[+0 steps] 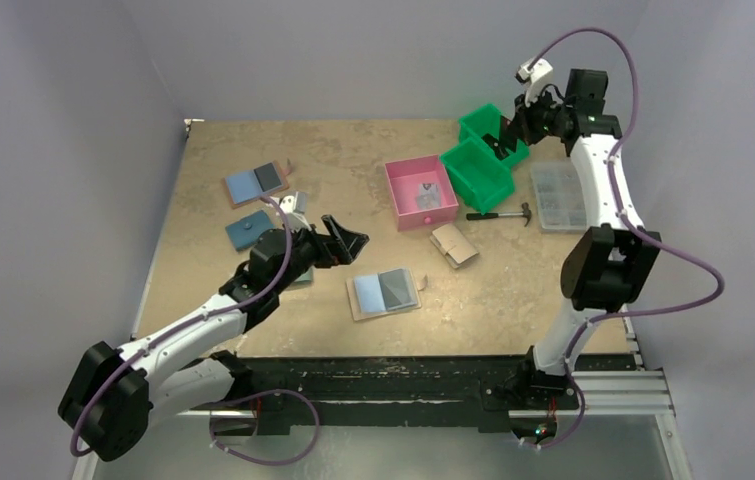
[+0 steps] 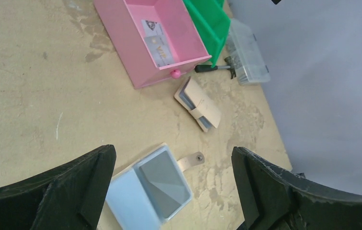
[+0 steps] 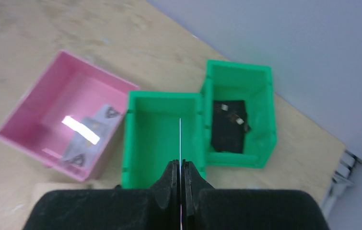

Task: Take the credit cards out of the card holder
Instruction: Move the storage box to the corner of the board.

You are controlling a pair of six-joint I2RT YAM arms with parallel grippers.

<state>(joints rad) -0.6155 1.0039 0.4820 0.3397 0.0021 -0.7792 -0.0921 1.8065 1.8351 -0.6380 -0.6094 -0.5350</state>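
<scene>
The card holder [image 1: 385, 292] lies open on the table, showing a pale blue panel and a dark grey one, with its snap tab [image 2: 192, 160] sticking out. It shows low in the left wrist view [image 2: 145, 191]. No card shows in its panels. My left gripper [image 1: 345, 238] is open and empty, just above and left of the holder, which lies below and between its fingers [image 2: 173, 158]. My right gripper [image 1: 506, 135] is shut on a thin credit card [image 3: 180, 139], seen edge-on, above the far green bin. Its colour is hidden.
A pink box [image 1: 419, 192] holds cards [image 3: 92, 136]. The far green bin [image 3: 239, 115] holds a black card. A tan folded wallet [image 1: 454, 245], a hammer [image 1: 501, 214] and a clear parts case [image 1: 558, 195] lie right. Another open holder [image 1: 256, 183] and a teal one [image 1: 249, 231] lie left.
</scene>
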